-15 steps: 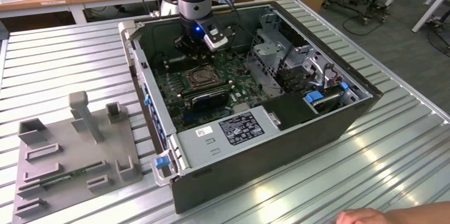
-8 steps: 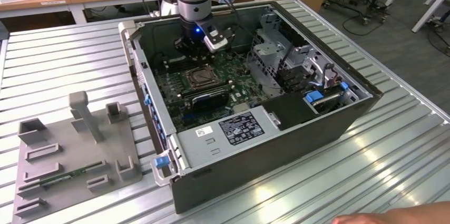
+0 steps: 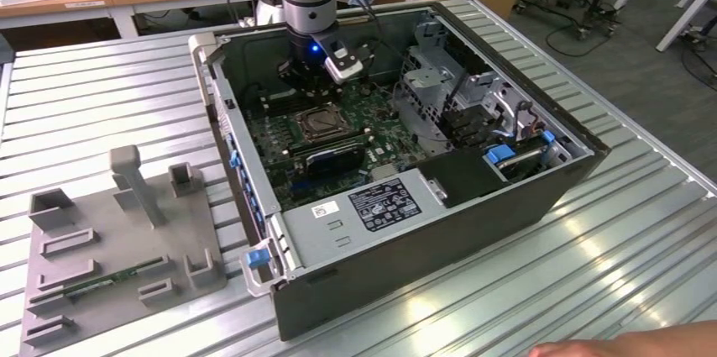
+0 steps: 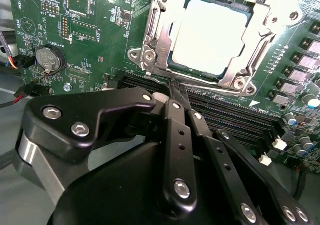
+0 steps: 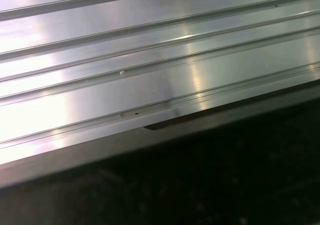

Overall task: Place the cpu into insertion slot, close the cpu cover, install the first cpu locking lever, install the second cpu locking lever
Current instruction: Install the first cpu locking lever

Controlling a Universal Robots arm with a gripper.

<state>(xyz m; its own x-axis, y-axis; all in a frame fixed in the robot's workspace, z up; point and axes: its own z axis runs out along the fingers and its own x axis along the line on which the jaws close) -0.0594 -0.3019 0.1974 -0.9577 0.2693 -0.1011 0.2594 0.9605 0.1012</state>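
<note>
Claw [image 4: 173,90] is down inside the open computer case [image 3: 448,206], hovering just beside the insertion slot [image 4: 200,72]. Its fingers [image 4: 175,135] are pinched narrow, tips together, nothing visible between them. In the second wrist view the cpu [image 4: 210,35] sits flat in the slot, and the cpu cover [image 4: 161,37] lies down around it, the chip showing through its window. Black memory slots [image 4: 225,110] run beneath the claw tips. A coin battery [image 4: 50,60] sits well apart from the slot. The case stands on the ribbed metal worktop [image 3: 101,97].
</note>
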